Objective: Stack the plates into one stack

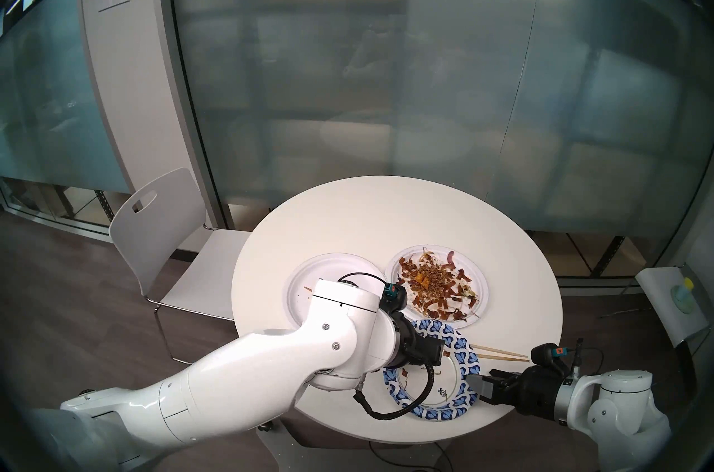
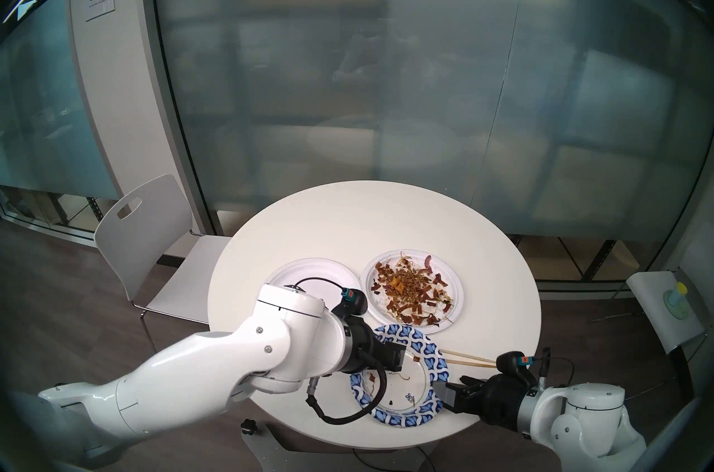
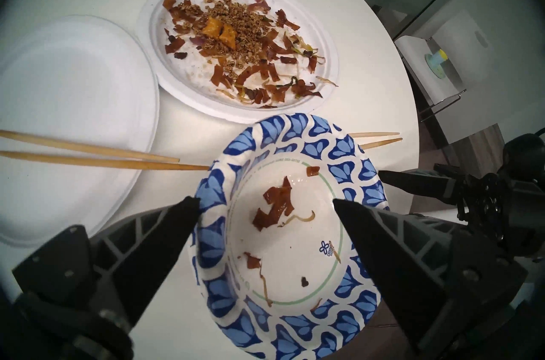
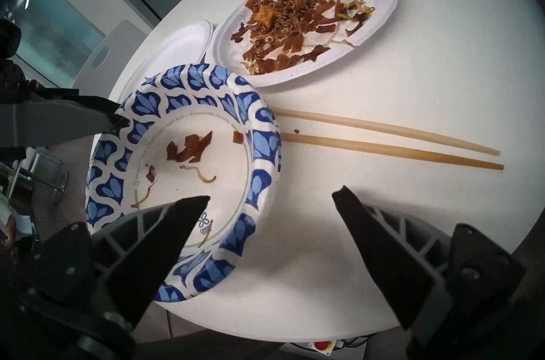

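The blue-patterned plate (image 3: 295, 232) lies at the near table (image 1: 386, 212) edge, directly under the left gripper (image 3: 265, 203), whose jaws gape wide and empty. The right gripper (image 4: 271, 197), also spread wide and empty, hangs over the plate's right rim. Beyond both sit two white plates — one plain (image 3: 73, 114), one food-strewn (image 3: 241, 47) — and one pair of chopsticks (image 4: 389, 138) lies just beside the patterned plate.

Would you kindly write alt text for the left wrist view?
The open left tool straddles the near rim of a blue-patterned plate holding a few scraps. Beyond lie a white plate of leftovers, an empty white plate with chopsticks resting on it, and the right tool.
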